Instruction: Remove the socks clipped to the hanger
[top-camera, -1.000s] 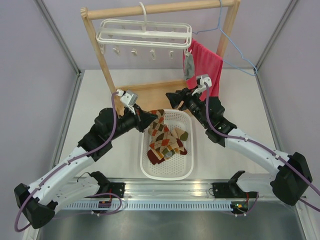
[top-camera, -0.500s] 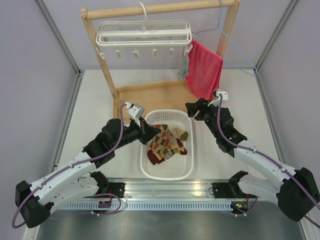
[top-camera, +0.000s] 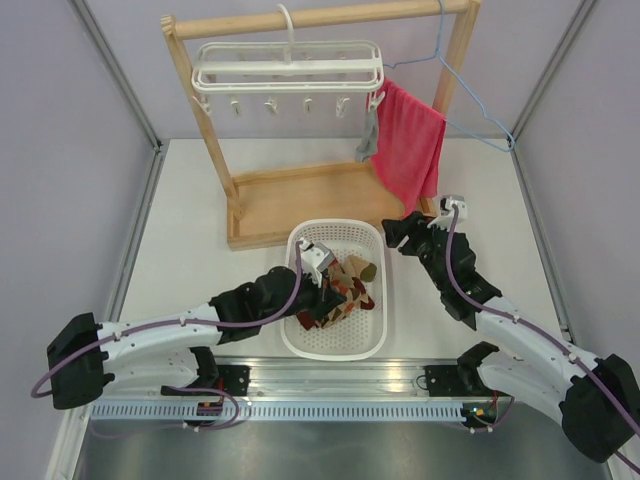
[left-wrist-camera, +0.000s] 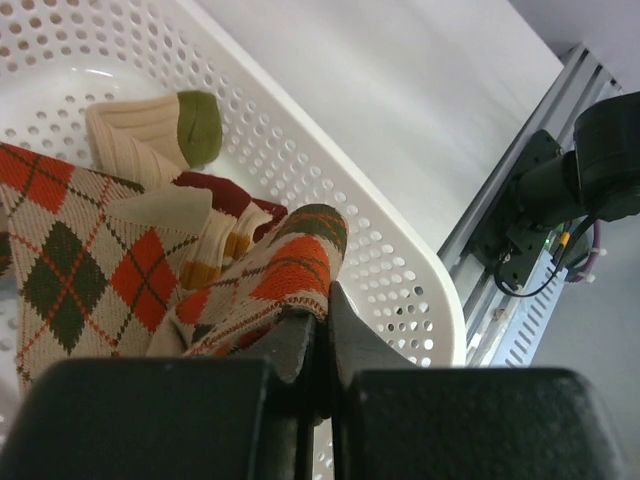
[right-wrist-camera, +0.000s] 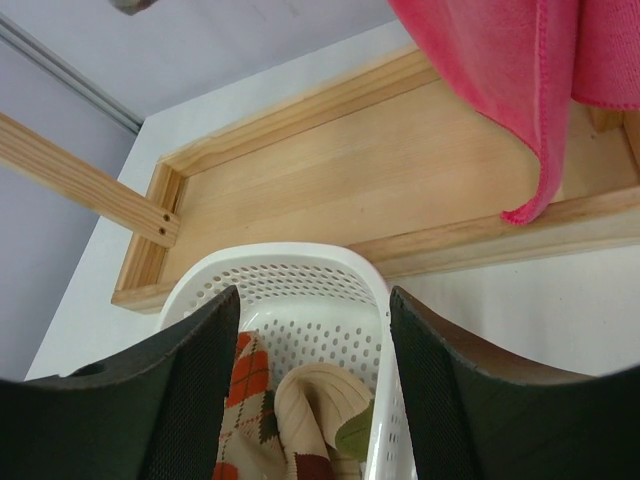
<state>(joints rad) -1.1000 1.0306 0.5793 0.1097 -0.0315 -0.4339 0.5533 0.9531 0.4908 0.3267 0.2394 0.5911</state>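
Note:
The white hanger (top-camera: 288, 68) hangs from the wooden rack's top bar, its clips dangling. One grey sock (top-camera: 368, 138) stays clipped at its right end, next to the pink towel (top-camera: 408, 140). Several argyle and striped socks (top-camera: 345, 285) lie in the white basket (top-camera: 352, 345). My left gripper (top-camera: 333, 286) is above the basket, shut on the edge of an argyle sock (left-wrist-camera: 285, 285) beside the basket wall (left-wrist-camera: 400, 255). My right gripper (top-camera: 398, 236) hovers open and empty over the basket's far right corner (right-wrist-camera: 300, 255), well below the grey sock.
The rack's wooden base tray (right-wrist-camera: 380, 170) lies just beyond the basket. The towel's lower corner (right-wrist-camera: 520, 190) hangs over the tray's front rail. A thin blue wire hanger (top-camera: 478, 95) hangs at the rack's right post. An aluminium rail (left-wrist-camera: 500, 290) runs along the near table edge.
My left gripper has carried the argyle sock back and down over the basket. My right gripper has drawn back and down from the grey sock, which stays clipped.

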